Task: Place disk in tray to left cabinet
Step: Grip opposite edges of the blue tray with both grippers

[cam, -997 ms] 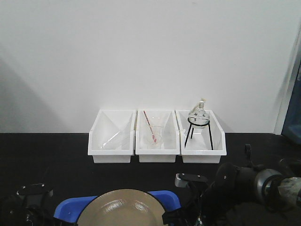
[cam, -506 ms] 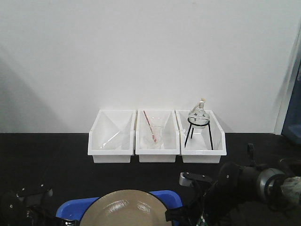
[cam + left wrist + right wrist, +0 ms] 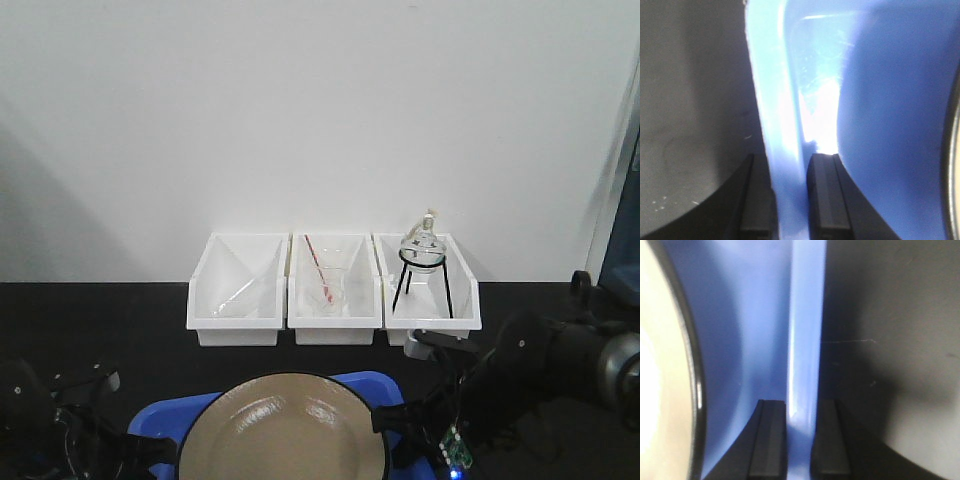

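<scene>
The disk (image 3: 285, 430) is glossy, the plastic tray (image 3: 890, 125) smooth and shiny, the tabletop (image 3: 100, 320) matt black, the bins (image 3: 335, 325) white plastic, the flask (image 3: 420, 245) glass.

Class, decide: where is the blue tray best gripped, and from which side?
Grip the tray by its raised rim at the left and right ends, coming in from each side, one finger inside the rim, one outside. The plate fills the middle, leaving only the rim free.

Black tabletop (image 3: 100, 320) running along a white wall (image 3: 300, 120), three white bins sitting on it at the back, left bin (image 3: 235, 332), middle bin (image 3: 335, 334), right bin (image 3: 430, 336), standing side by side, walls touching.
</scene>
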Controlling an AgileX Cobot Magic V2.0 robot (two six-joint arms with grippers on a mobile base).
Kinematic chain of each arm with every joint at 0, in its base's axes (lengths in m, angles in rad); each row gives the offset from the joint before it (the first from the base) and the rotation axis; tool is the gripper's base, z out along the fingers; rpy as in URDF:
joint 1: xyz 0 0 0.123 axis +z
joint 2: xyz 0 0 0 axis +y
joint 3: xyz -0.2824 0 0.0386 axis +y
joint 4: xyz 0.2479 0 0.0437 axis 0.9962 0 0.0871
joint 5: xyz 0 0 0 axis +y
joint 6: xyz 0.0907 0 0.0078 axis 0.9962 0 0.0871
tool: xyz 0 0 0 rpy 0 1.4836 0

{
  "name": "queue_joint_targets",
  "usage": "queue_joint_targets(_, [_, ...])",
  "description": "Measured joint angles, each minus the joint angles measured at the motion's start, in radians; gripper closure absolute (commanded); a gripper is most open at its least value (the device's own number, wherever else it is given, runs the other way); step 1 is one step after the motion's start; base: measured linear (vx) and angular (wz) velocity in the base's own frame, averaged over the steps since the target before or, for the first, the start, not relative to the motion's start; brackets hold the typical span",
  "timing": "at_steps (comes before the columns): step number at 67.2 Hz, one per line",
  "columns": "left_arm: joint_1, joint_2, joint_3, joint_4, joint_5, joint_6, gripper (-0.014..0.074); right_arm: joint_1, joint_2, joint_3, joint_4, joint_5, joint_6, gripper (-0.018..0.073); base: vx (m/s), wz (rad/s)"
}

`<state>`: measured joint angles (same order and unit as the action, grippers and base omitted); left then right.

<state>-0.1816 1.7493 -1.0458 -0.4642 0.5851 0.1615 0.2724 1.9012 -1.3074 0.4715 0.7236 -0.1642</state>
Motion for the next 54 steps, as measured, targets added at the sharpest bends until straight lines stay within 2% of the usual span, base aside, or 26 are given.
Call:
queue_joint_targets(15, [0.001, -0.041, -0.041, -0.014, 0.082, -0.010, 0.0597, -0.002, -0.066, 0.000, -0.037, 0.047, 0.054, 0.0565, 0.00, 0.00])
queue_joint_targets(34, [0.008, -0.078, -0.143, 0.001, 0.252, -0.068, 0.0597, -0.007, -0.144, 0.001, -0.070, 0.122, 0.137, 0.0565, 0.00, 0.00])
queue_joint_targets(54, [0.010, -0.133, -0.223, 0.020, 0.352, -0.140, 0.0597, -0.007, -0.208, -0.025, -0.096, 0.191, 0.207, 0.0564, 0.00, 0.00])
